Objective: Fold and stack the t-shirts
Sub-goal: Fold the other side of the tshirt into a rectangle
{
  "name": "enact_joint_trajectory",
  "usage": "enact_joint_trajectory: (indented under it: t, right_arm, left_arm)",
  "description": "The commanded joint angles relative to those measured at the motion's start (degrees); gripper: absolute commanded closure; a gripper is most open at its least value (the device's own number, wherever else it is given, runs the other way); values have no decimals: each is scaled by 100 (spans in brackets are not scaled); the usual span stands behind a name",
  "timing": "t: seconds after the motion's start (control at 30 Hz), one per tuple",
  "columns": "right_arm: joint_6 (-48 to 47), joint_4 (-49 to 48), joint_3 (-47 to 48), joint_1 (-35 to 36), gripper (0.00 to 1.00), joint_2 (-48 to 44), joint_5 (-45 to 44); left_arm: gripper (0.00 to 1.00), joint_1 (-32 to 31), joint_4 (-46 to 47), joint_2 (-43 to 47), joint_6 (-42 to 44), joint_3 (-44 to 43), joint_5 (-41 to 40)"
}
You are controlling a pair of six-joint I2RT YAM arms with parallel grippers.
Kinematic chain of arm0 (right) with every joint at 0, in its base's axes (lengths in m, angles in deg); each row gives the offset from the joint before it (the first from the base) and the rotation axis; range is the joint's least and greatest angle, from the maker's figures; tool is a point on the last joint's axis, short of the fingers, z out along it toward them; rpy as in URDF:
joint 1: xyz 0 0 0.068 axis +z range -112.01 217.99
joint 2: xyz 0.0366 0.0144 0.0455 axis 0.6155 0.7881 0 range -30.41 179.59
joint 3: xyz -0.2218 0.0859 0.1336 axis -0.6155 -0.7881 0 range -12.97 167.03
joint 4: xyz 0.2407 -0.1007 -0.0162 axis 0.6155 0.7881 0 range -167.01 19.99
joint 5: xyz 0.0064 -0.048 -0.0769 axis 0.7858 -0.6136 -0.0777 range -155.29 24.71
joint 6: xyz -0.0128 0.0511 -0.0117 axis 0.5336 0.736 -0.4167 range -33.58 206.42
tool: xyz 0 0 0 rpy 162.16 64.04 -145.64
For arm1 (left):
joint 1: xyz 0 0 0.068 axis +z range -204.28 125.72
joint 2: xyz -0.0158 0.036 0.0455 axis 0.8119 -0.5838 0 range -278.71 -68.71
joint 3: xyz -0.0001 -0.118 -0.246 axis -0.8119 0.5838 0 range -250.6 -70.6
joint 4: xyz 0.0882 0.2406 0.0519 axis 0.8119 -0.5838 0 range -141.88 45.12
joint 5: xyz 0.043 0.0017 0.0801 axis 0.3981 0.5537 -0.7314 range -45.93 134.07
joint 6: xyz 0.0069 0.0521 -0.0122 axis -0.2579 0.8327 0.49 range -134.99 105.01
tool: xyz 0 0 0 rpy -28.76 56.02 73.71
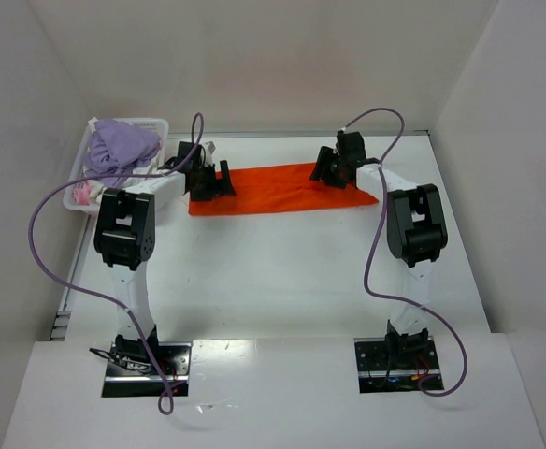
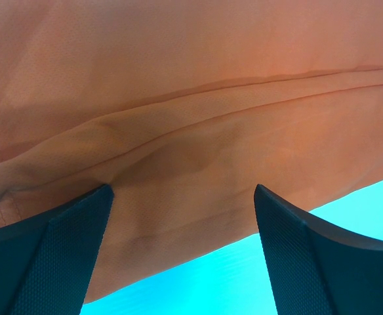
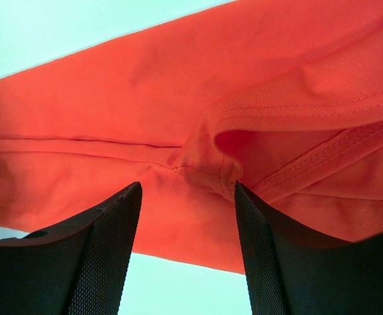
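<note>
Here the orange t-shirt [image 1: 282, 190] lies on the white table [image 1: 282, 281], towards its far side and about midway between the two arms. It forms a long flat band running from left to right, with its right end drawn to a point. The left gripper [image 1: 209, 181] is down at the band's left end, and the right gripper [image 1: 335, 168] is down near the right end, over the middle of the cloth's width. In the left wrist view the jaws stand wide apart. Both dark fingers [image 2: 54, 256] are clear of each other, with only smooth orange cloth and a long seam lying beyond them; nothing is held. In the right wrist view the jaws stand at a middling width. A small pucker of cloth, where hems and a seam meet, sits between the fingertips [image 3: 260, 249] and touches the right-hand one; whether it is actually pinched cannot be told. At the far left corner a white lattice basket [image 1: 151, 123] holds a heap of lilac cloth [image 1: 122, 145] and a little pink cloth [image 1: 83, 194].
</note>
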Motion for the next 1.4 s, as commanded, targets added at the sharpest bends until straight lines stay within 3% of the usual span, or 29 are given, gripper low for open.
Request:
enact_joint_trajectory:
  t: [0.0, 0.47, 0.53, 0.63, 0.67, 0.8, 1.13, 1.37]
  right_arm:
    - [-212, -33, 277, -34, 36, 61, -218]
    - [-388, 90, 409, -34, 36, 290, -561]
    - [-388, 29, 461, -34, 42, 343, -491]
    - [-388, 29, 646, -34, 68, 466, -324]
    - [-336, 107, 707, -34, 80, 562, -272]
    - [-335, 169, 962, -34, 94, 685, -271]
    - [-598, 643, 2218, -34, 90, 1257, -385]
    - [-712, 951, 2730, -34, 69, 1785, -210]
  left_arm:
    - [4, -67, -220, -328, 77, -92, -53]
    - [4, -67, -220, -328, 77, -92, -53]
    - [4, -67, -220, -328, 77, -92, -105]
    - [4, -67, -273, -328, 77, -92, -106]
    - [4, -67, -273, -328, 77, -92, -106]
    - [4, -67, -273, -328, 130, -92, -106]
    - [4, -120, -273, -381, 130, -92, -106]
    - [4, -120, -326, -434, 130, -144, -106]
